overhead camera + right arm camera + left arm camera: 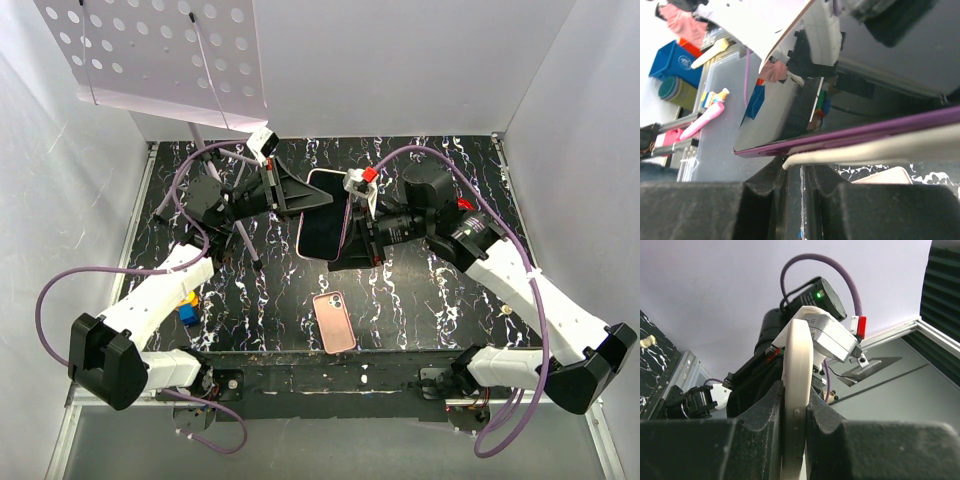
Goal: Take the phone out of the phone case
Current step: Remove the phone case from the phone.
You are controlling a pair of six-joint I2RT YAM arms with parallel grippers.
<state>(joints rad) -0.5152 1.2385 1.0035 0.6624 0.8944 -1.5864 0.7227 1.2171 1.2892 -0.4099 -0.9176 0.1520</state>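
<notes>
Right, not much of a view from my left pincer [796, 405]: all I get is the thin pale edge of the case [797, 355], standing straight up out of my closed jaws with a side button just above them. The other arm's wrist blocks everything beyond it. The jaws are clamped tight on that edge. Over on my right pincer [794, 172] it's murkier. The phone [850, 137] shows as a purple rim just above my fingers [840, 200], and its glass is so full of reflections I can't read the screen. The cream lip of the case sits directly under that rim and runs down into the narrow slot between my jaws, which are pinched on it. There's a sliver of gap between rim and lip near my fingertips, but how far it runs is cut off at the frame edge. From above, the phone hangs between my two pincers, well above the table [420, 300]. A pink handset [334, 320] lies flat below them, nearer my bases.
</notes>
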